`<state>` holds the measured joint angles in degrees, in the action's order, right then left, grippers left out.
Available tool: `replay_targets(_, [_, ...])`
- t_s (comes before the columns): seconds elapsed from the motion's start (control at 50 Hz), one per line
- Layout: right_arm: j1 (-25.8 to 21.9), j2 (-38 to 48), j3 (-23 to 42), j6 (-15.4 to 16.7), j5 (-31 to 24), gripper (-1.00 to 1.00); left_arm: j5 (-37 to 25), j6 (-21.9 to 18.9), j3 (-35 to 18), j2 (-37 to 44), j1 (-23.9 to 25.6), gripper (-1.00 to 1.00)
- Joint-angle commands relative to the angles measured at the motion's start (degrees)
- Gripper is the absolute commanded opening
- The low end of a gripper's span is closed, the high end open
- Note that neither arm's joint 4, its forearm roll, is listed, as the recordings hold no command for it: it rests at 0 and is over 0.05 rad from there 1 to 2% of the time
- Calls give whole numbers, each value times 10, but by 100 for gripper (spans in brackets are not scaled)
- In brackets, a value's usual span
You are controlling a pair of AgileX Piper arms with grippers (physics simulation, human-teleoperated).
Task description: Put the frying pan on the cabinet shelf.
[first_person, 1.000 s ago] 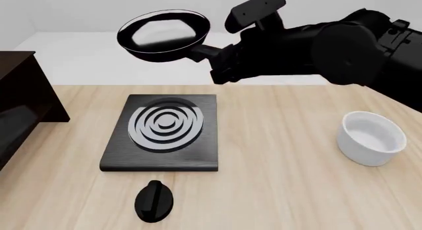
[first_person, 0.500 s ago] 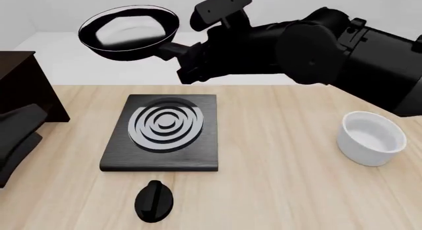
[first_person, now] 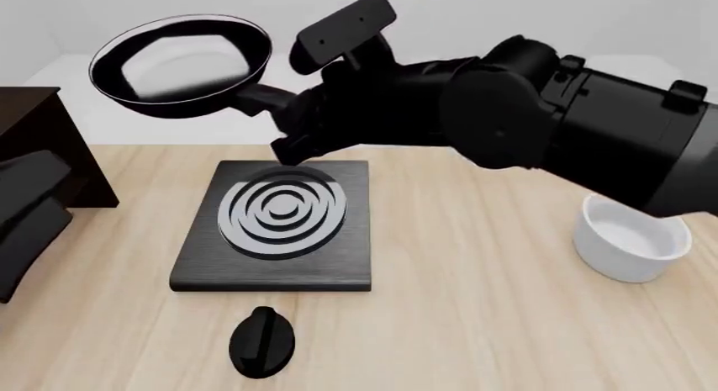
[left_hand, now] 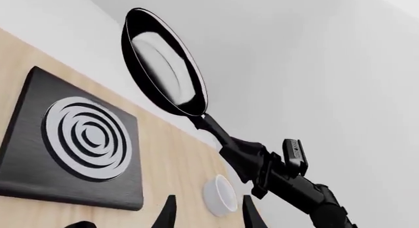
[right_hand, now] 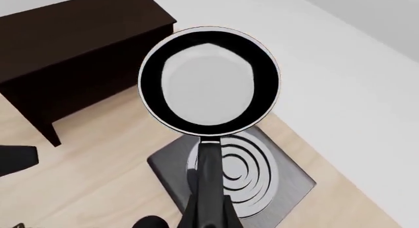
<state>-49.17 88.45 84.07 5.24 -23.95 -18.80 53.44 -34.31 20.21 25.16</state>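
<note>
One cabinet top (right_hand: 72,46), wrist-view only

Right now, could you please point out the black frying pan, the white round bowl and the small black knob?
black frying pan (first_person: 180,65): front view, on its glossy inside.
white round bowl (first_person: 631,240): front view, on its inner wall.
small black knob (first_person: 262,343): front view, on its top ridge.

The frying pan (first_person: 180,65) hangs in the air above the table (first_person: 472,324), beyond the stove plate's (first_person: 275,227) far left corner. The cabinet shelf (first_person: 39,168) stands at the left edge, the bowl (first_person: 631,237) far right. The knob (first_person: 261,342) lies nearer than the plate.
</note>
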Motion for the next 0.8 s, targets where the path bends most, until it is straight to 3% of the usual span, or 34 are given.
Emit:
replay_targets(0.02, [-11,-13,8,-3,19,-100,33,40,-7,28,20,100])
replay_targets(0.08, [-12,-13,8,1,23,-100,31,31,-11,36,38,100])
replay_targets(0.18, [-14,-13,6,3,29,-100,38,43,2,34,42,100])
replay_targets(0.24, [-12,-12,-4,22,35,-100,44,65,15,28,63,100])
replay_targets(0.3, [-13,-10,-7,12,38,-100,38,54,9,34,64,100])
replay_targets(0.7, [-29,-7,5,2,39,-100,104,82,24,79,70,100])
replay_targets(0.8, [-54,-4,9,-26,41,-100,105,84,20,82,68,100])
